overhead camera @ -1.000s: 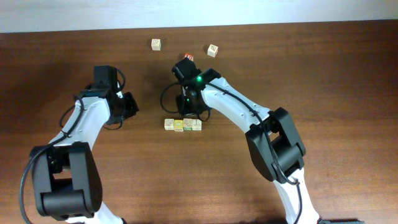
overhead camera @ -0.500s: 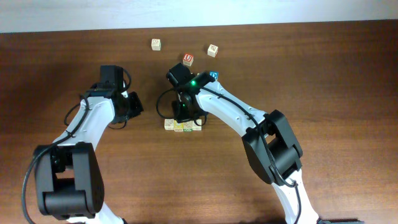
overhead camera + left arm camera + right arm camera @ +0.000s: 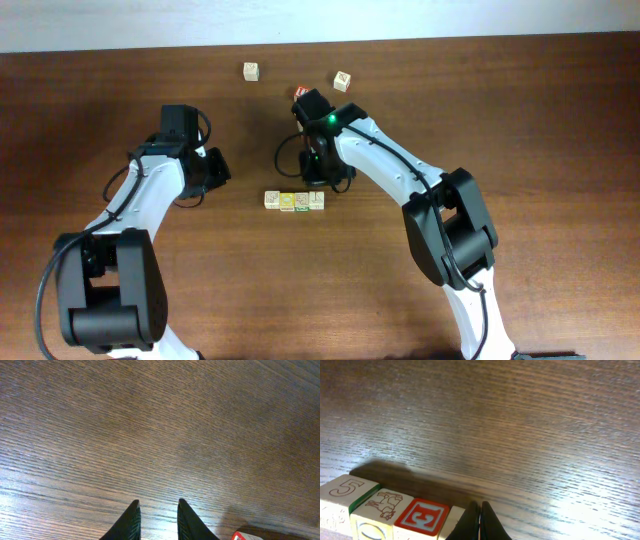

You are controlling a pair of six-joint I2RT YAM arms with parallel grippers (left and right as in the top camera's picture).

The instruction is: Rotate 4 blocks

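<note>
Four blocks (image 3: 294, 201) are set in a straight row on the surface (image 3: 530, 120), touching side by side. In the right wrist view a "5", an animal drawing and a red "C" are seen on three of them. The right end effector (image 3: 480, 510) is held just beside the row's right end, jaws pressed together with nothing between them; contact cannot be judged. The left end effector (image 3: 157, 506) is kept well left of the row, jaws slightly parted and empty. One pale cube (image 3: 251, 71) and a second cube (image 3: 343, 81) lie well beyond the row.
</note>
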